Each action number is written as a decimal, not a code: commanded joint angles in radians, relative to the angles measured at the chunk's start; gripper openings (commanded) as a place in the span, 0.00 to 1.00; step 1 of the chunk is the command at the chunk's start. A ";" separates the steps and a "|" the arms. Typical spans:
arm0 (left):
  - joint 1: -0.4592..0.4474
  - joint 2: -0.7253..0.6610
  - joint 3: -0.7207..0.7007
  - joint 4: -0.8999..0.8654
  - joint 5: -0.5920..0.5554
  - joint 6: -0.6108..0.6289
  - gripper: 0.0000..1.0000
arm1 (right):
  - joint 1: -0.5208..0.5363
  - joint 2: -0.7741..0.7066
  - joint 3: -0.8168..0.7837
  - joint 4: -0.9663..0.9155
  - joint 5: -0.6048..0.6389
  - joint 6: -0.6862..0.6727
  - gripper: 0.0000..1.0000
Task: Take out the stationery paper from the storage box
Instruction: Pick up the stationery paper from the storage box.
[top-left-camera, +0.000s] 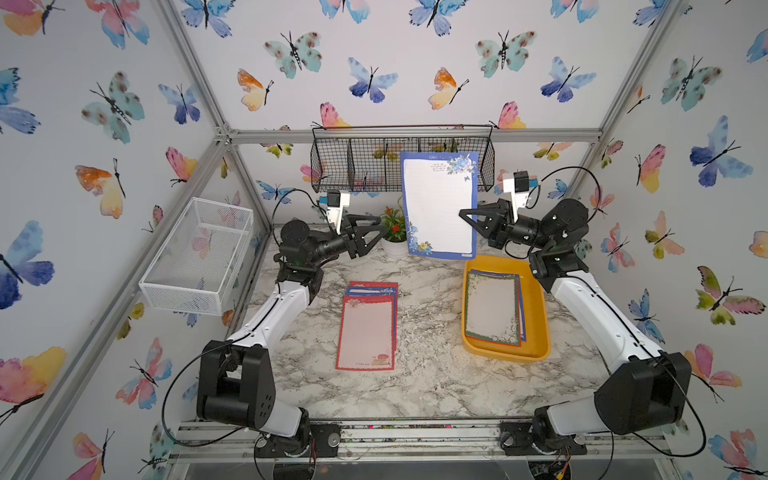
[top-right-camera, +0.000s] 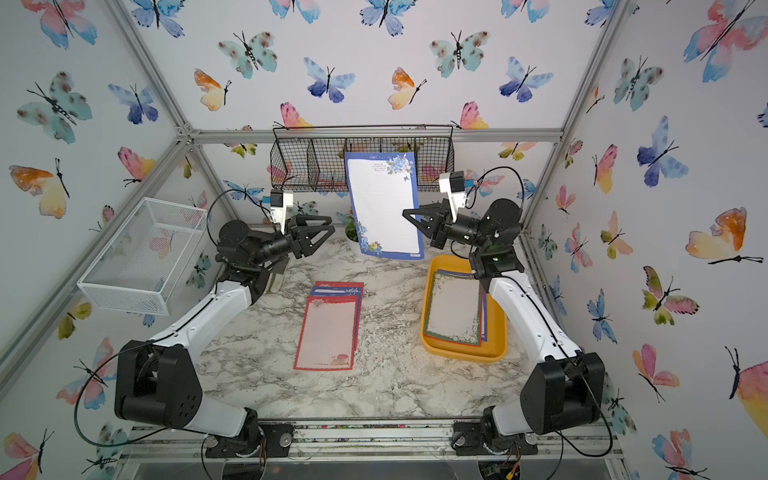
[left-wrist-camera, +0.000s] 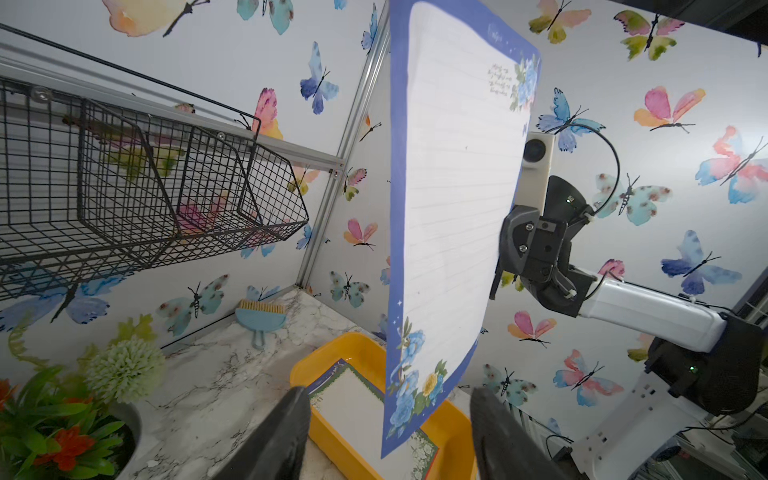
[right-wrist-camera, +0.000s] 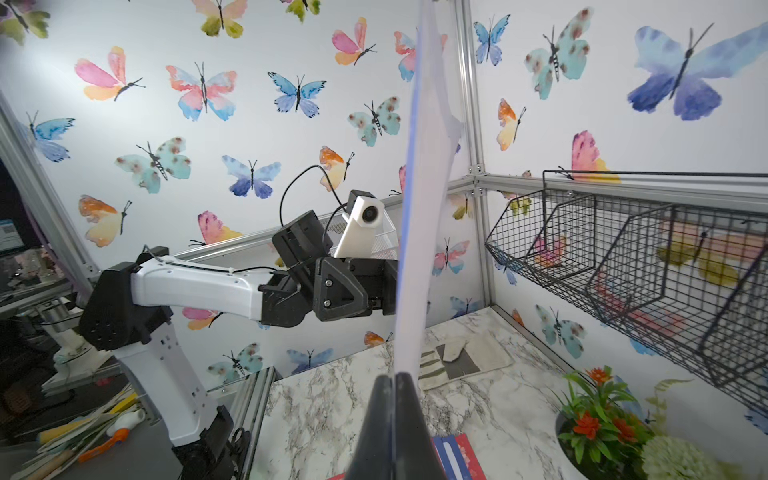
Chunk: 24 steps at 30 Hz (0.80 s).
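— What is the right claw gripping?
— It is pinching one edge of a thin blue-bordered white lined paper sheet, jaws closed on it; the sheet is hanging upright.
— And the shallow yellow-orange plastic storage box?
— It is sitting below that claw, holding green-bordered sheets.
— The left claw?
— It is standing wide and gripping nothing, facing the held sheet but apart from it. A red-bordered paper stack is lying below it on the marble table.
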 joint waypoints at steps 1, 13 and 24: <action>-0.003 -0.001 0.019 0.089 0.069 -0.057 0.63 | 0.022 0.009 -0.006 0.093 -0.058 0.060 0.02; -0.056 -0.024 -0.012 0.209 0.138 -0.103 0.55 | 0.057 0.043 -0.053 0.249 -0.069 0.183 0.02; -0.092 -0.017 -0.020 0.248 0.132 -0.148 0.17 | 0.067 0.046 -0.118 0.277 -0.043 0.201 0.02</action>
